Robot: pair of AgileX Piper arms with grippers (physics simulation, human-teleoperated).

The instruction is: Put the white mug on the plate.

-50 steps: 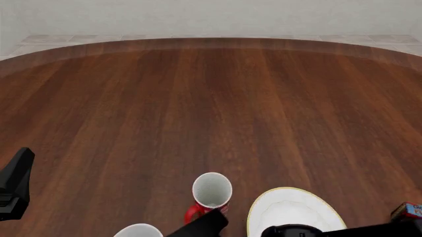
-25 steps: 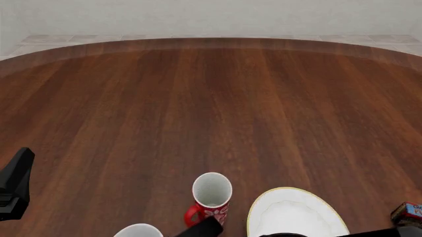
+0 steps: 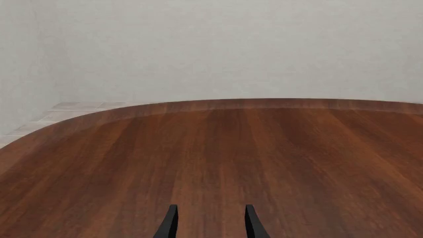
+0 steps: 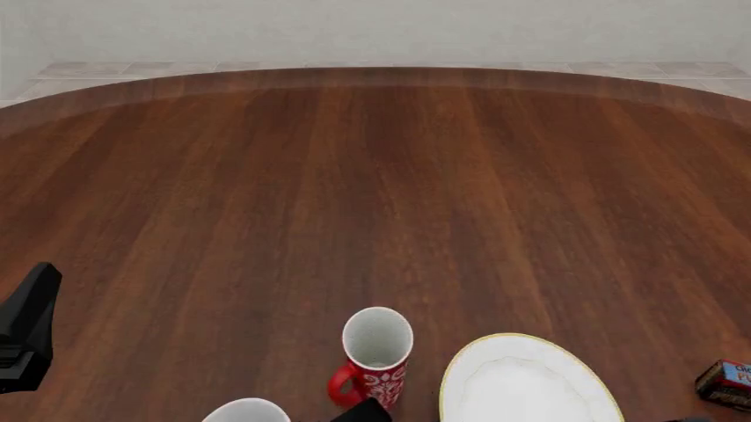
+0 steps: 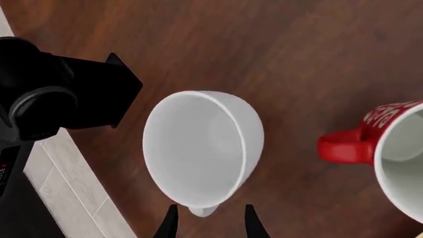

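White and glossy, the mug (image 5: 201, 153) stands upright on the wooden table (image 4: 375, 193) right under the right gripper (image 5: 206, 223), its handle reaching into the gap between the spread fingers, which do not grip it. Beside it, apart, stands a red mug (image 5: 390, 148) with its handle turned toward the white one. In the front view the plate (image 4: 528, 382) lies bare just past the red mug, near the table's close edge. The left gripper (image 3: 208, 225) hangs well away over bare wood, its fingers parted and holding nothing.
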